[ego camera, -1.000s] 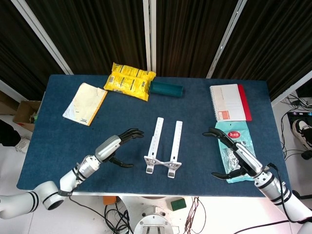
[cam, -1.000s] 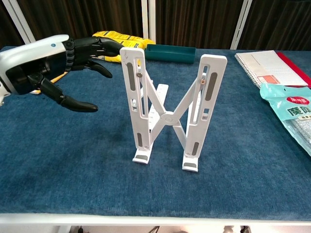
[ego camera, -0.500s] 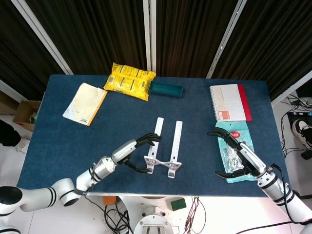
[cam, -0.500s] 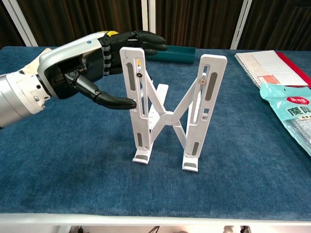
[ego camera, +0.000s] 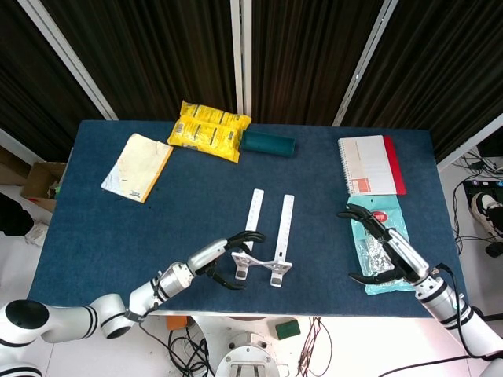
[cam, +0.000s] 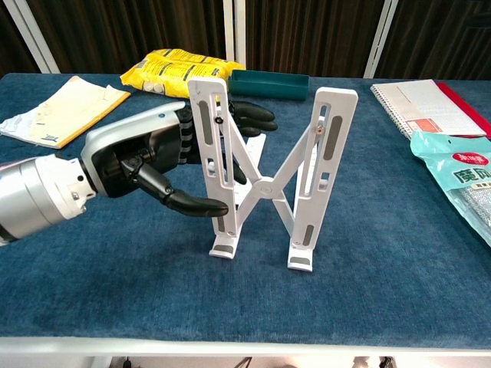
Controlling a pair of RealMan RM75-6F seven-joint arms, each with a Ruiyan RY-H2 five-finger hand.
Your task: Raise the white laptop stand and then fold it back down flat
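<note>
My left hand [cam: 157, 165] wraps the stand's [cam: 265, 172] left upright, thumb in front and fingers [cam: 253, 115] behind it; whether they actually clamp it is hidden. The stand is raised near the surface's [ego camera: 118, 228] near edge. My right hand [ego camera: 385, 251], missing from the chest view, hovers spread and empty over a packet [ego camera: 379, 243].

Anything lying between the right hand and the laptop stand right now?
Only bare blue table in the head view. The right hand hovers over the teal packet, off to the side of the laptop stand.
</note>
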